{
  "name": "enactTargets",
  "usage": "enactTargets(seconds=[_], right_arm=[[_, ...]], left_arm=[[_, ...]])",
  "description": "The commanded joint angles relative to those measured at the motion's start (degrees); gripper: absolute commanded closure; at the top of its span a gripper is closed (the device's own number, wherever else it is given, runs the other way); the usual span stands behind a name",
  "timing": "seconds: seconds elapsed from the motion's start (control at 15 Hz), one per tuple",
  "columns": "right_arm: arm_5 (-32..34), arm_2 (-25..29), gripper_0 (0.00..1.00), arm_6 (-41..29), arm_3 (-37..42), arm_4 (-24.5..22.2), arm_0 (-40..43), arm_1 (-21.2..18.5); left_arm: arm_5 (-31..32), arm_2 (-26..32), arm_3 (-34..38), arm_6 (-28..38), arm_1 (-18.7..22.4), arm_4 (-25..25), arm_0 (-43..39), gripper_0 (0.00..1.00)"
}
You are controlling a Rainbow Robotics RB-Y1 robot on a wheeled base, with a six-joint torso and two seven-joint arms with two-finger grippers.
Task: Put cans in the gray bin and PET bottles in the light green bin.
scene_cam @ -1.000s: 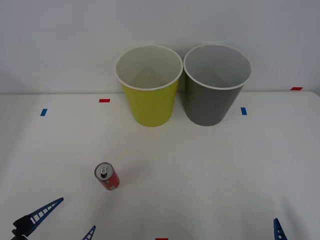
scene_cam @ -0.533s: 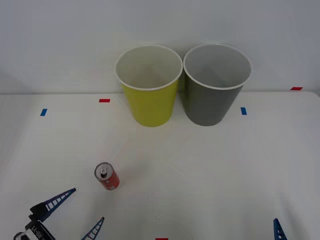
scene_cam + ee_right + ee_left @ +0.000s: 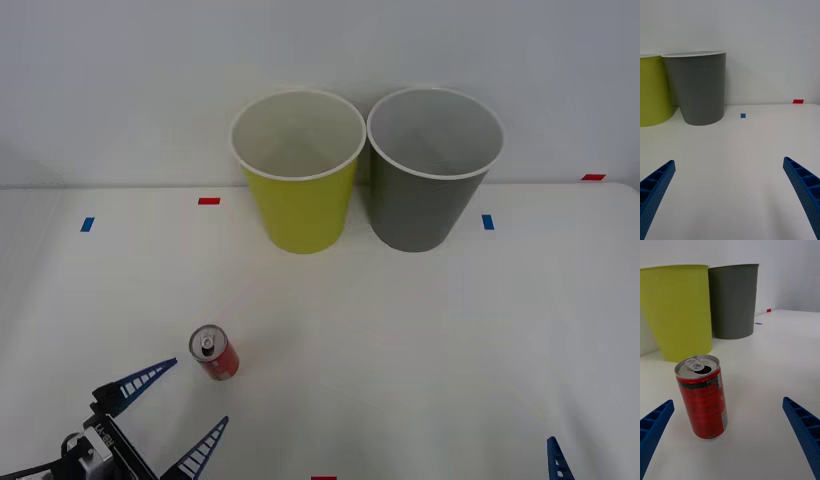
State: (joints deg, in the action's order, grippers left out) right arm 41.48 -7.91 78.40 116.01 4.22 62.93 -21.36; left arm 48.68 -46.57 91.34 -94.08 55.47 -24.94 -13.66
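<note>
Our left gripper (image 3: 176, 408) sits near the tabletop's front-left corner with its blue ribbed fingers (image 3: 143, 379) spread wide, nothing between them. We judge the spread is there to let the fingers pass on either side of the red drink can (image 3: 213, 353), which stands upright just beyond the tips, toward the middle of the front-left part of the tabletop (image 3: 420, 340). In the left wrist view the can (image 3: 703, 396) stands left of centre ahead of the open fingers (image 3: 654, 423), its silver top and pull tab up, so the approach looks meant for a side grasp on the body.

Our right gripper (image 3: 730, 195) waits low by the front-right corner, fingers also wide apart and empty; one blue tip (image 3: 556, 462) pokes into the front view.

Along the back edge the light green bin (image 3: 299, 170) and the gray bin (image 3: 432, 168) stand upright, just beside each other, the gray one on the right. The can belongs in the gray bin, well apart from where it stands now.

Against the earlier front views, the left gripper has come forward from the front edge toward the can, closing most of the gap. The can, the bins and the right fingertip have not moved.
</note>
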Motion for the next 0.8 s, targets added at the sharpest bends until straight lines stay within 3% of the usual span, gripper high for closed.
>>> enactTargets(seconds=[0.07, 0.47, 0.8], right_arm=[[0.0, 0.0, 0.00, 0.0, 0.0, 0.0, 0.0, 0.0], [0.0, 0.0, 0.00, 0.0, 0.0, 0.0, 0.0, 0.0], [0.0, 0.0, 0.00, 0.0, 0.0, 0.0, 0.0, 0.0]], left_arm=[[2.6, -3.6, -3.9, 0.0, 0.0, -2.6, 4.0, 0.00], [1.9, -5.1, -5.7, -0.3, -0.5, -9.2, 7.9, 0.00], [0.4, -5.1, -7.0, -0.7, -3.1, -9.2, 9.0, 0.00]])
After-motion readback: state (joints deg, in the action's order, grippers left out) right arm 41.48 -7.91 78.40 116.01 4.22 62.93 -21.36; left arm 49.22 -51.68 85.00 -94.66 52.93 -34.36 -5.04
